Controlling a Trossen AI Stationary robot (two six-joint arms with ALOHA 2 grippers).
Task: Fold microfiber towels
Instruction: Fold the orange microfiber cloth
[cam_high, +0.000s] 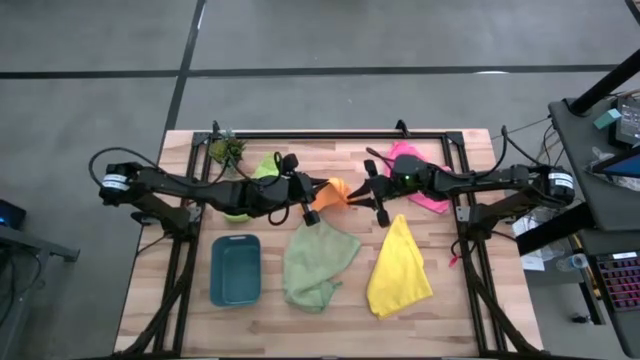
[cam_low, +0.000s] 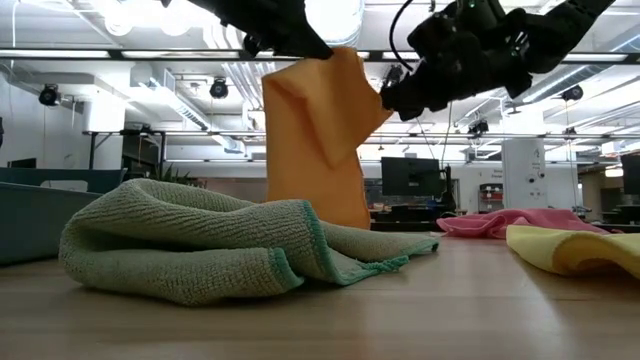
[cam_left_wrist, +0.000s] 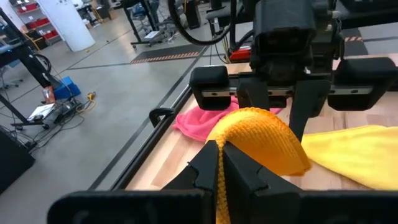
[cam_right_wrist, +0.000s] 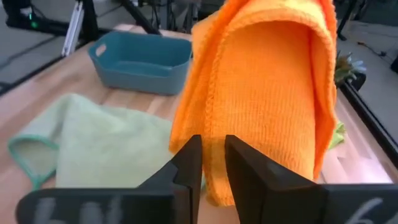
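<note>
- Above the middle of the desk (cam_high: 150, 300), the orange towel (cam_high: 337, 192) hangs in the air between both arms, its lower edge just above the wood in the low view.
- Left pincer (cam_left_wrist: 221, 163) is clamped together on one top edge of that orange towel; the cloth runs right through its closed fingers in the left wrist view.
- Right pincer (cam_right_wrist: 212, 163) is at the other side, its fingers (cam_right_wrist: 186, 163) nearly together with the orange cloth's edge in the narrow gap between them; they are still slightly open, not yet clamped tight.
- Down below, the sage towel (cam_high: 315, 262) lies in a loose crumpled heap at centre front of the desk, directly under the hanging cloth.
- Yellow towel (cam_high: 400, 268) lies bunched to the right of the sage one, apart from it.
- Pink towel (cam_high: 420, 178) sits at the back right, partly under the right arm.
- Lime towel (cam_high: 262, 170) peeks out at the back, beneath the left arm.
- Teal tray (cam_high: 236, 268) rests front left, just beside the sage towel.
- Small plant (cam_high: 226, 150) stands at the back left corner.
</note>
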